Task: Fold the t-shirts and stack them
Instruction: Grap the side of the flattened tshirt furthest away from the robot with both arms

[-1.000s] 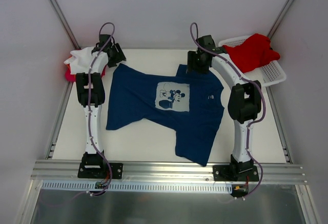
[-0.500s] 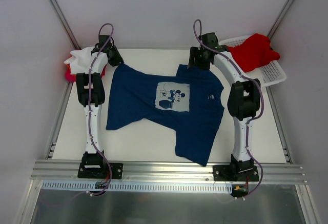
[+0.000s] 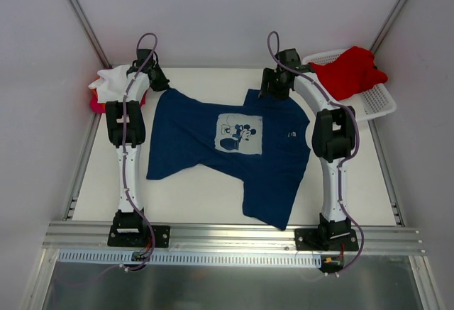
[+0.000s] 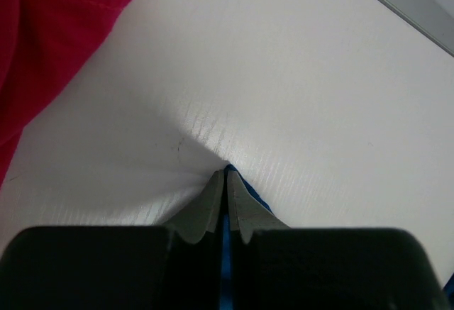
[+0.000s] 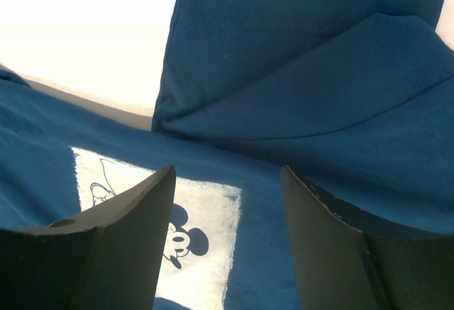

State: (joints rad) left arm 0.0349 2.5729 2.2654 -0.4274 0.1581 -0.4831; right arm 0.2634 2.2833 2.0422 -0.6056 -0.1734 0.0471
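Observation:
A navy blue t-shirt (image 3: 213,140) with a white chest print (image 3: 239,134) lies spread, print up, across the middle of the table. My left gripper (image 3: 162,83) is at its far left corner, shut on a thin edge of the blue cloth (image 4: 252,198) that shows between the fingers (image 4: 211,200). My right gripper (image 3: 273,91) hangs open just above the shirt's far right part, beside a folded-over sleeve (image 5: 319,90), with nothing between its fingers (image 5: 135,218).
A white t-shirt (image 3: 110,81) lies on a red or magenta one (image 3: 94,103) at the far left corner; that cloth (image 4: 50,33) is close to my left gripper. A red t-shirt (image 3: 351,72) hangs over the white lattice basket (image 3: 376,104) at the far right.
My left gripper has shut on the navy shirt's far left corner. The right gripper has shifted slightly near the far right sleeve and stays open. The shirt has not moved.

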